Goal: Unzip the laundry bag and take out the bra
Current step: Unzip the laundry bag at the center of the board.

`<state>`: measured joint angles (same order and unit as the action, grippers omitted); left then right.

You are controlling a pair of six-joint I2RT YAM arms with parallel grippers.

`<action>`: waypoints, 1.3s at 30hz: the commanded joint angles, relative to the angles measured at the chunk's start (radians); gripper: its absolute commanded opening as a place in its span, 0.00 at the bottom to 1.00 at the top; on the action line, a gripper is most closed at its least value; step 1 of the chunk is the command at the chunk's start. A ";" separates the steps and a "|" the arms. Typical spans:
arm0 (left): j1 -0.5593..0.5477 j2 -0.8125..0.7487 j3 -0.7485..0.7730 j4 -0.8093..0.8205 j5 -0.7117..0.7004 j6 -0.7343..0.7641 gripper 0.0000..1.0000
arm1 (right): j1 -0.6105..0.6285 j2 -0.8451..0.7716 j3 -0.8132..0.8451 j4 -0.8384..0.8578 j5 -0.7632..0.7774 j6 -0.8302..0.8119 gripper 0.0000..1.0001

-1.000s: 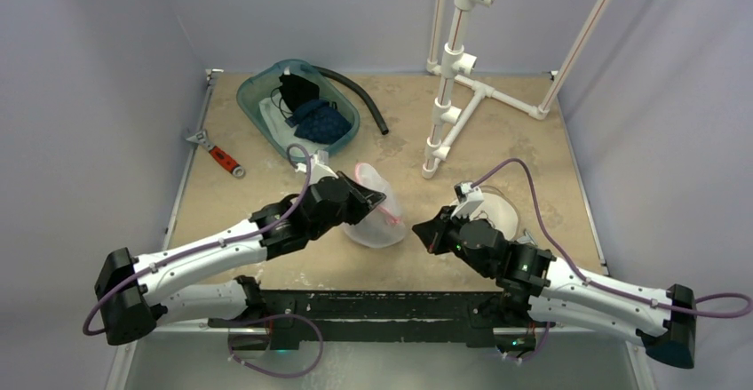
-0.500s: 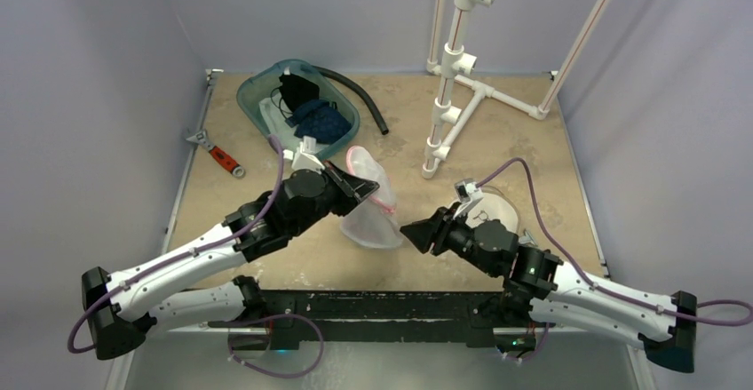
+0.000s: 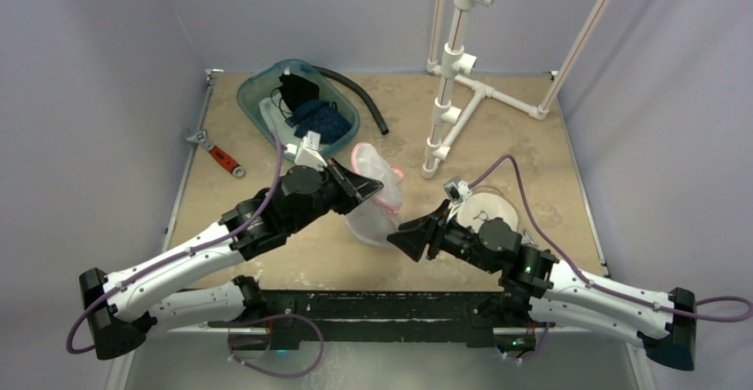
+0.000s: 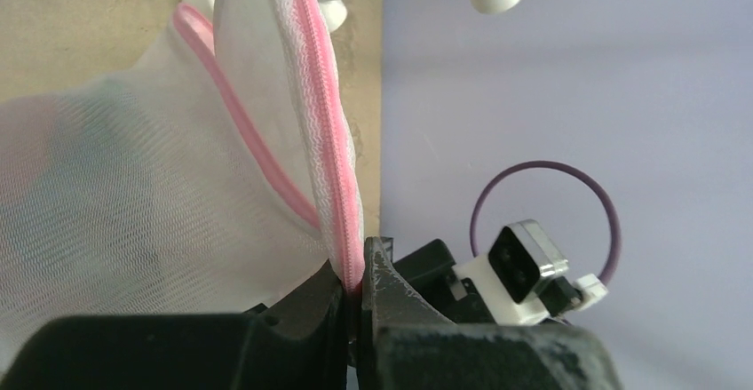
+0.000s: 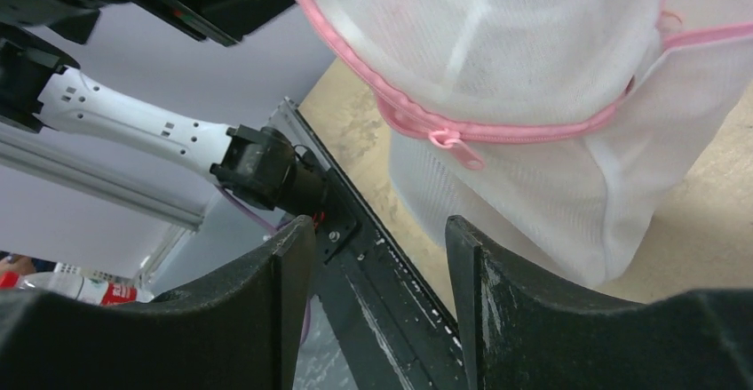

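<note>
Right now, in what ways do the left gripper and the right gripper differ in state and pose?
The left gripper is shut on the pink zipper band of the laundry bag; the right gripper is open, with nothing between its fingers. The left gripper grips the bag's upper edge; the right gripper points at the bag from lower down, facing the zipper pull. Both are black and close to the bag.

Laundry bag (image 3: 377, 221) lies before tub (image 3: 259, 123), left of stand (image 3: 444, 115).
</note>
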<state>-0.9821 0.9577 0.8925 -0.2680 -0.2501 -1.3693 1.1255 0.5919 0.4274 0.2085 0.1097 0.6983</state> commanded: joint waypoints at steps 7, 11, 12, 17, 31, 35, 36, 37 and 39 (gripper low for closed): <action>0.007 -0.037 0.093 0.069 0.082 0.065 0.00 | -0.002 -0.014 0.006 0.125 -0.013 -0.019 0.60; 0.007 -0.043 0.113 0.057 0.117 0.097 0.00 | -0.004 -0.059 -0.005 0.158 -0.023 -0.025 0.64; 0.008 -0.047 0.118 0.051 0.124 0.105 0.00 | -0.004 -0.069 -0.006 0.166 -0.028 -0.027 0.65; 0.007 -0.084 0.126 0.038 0.134 0.129 0.00 | -0.007 -0.055 0.016 0.188 -0.074 -0.032 0.68; 0.007 -0.109 0.152 0.035 0.168 0.120 0.00 | -0.014 -0.009 0.034 0.297 -0.108 -0.035 0.65; 0.006 -0.112 0.163 0.027 0.179 0.121 0.00 | -0.018 -0.006 0.045 0.324 -0.108 -0.045 0.64; 0.006 -0.114 0.163 0.027 0.181 0.121 0.00 | -0.019 0.008 0.054 0.318 -0.108 -0.050 0.64; 0.006 -0.115 0.163 0.028 0.181 0.119 0.00 | -0.021 0.021 0.063 0.316 -0.108 -0.053 0.64; 0.007 -0.116 0.163 0.030 0.186 0.118 0.00 | -0.024 0.042 0.071 0.323 -0.108 -0.052 0.63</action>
<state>-0.9817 0.8623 1.0023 -0.2787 -0.0891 -1.2625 1.1095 0.6022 0.4381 0.4629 0.0116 0.6750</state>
